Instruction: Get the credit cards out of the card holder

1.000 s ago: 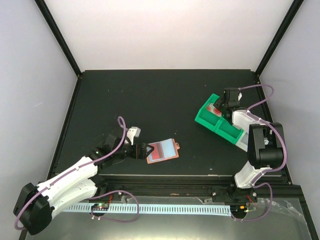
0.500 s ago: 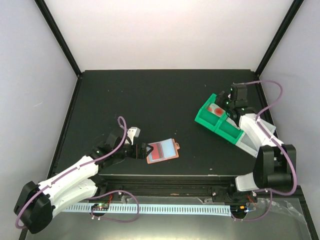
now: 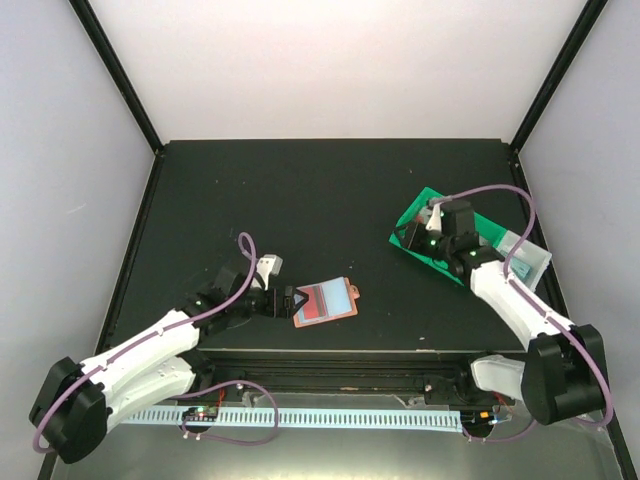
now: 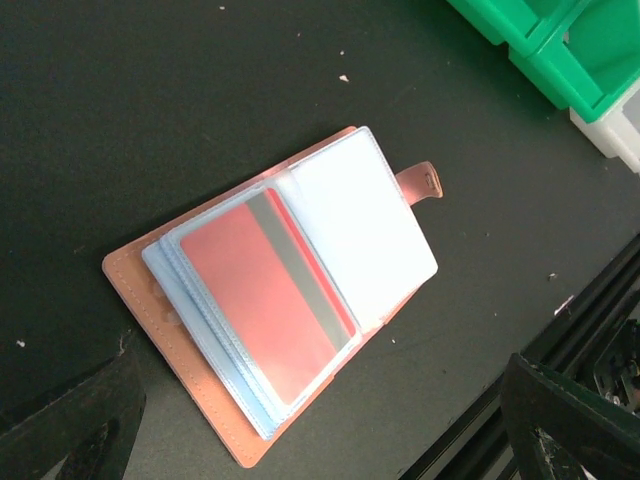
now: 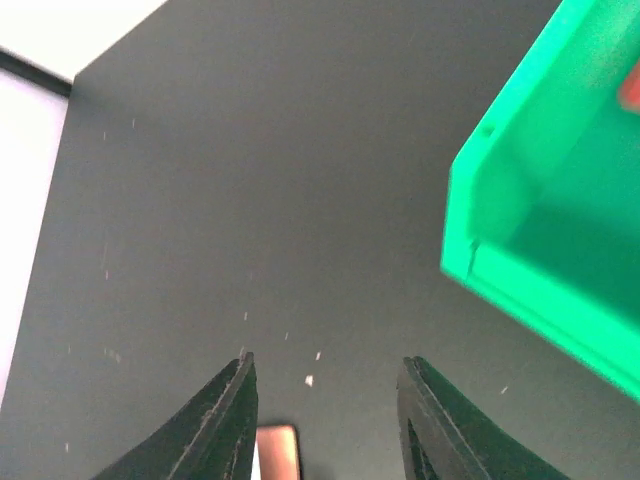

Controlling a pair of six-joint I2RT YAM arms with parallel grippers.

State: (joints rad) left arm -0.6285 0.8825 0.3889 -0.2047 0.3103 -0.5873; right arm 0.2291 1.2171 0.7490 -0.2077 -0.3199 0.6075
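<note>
The card holder [image 4: 270, 300] lies open near the table's [image 3: 250, 200] front edge, red card [image 4: 265, 290] sleeved. The left gripper [image 3: 288, 300] stands spread beside it; the right gripper [image 5: 328, 365] is parted beside the green bin [image 5: 540, 200].

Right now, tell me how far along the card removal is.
Done: the card holder lies open on the table, and a reddish patch in the green bin may be a card already removed. In hand: nothing; the left fingers are spread open at the holder's edge, the right fingers open and empty by the bin. Left: the red card sits in its sleeve.
</note>
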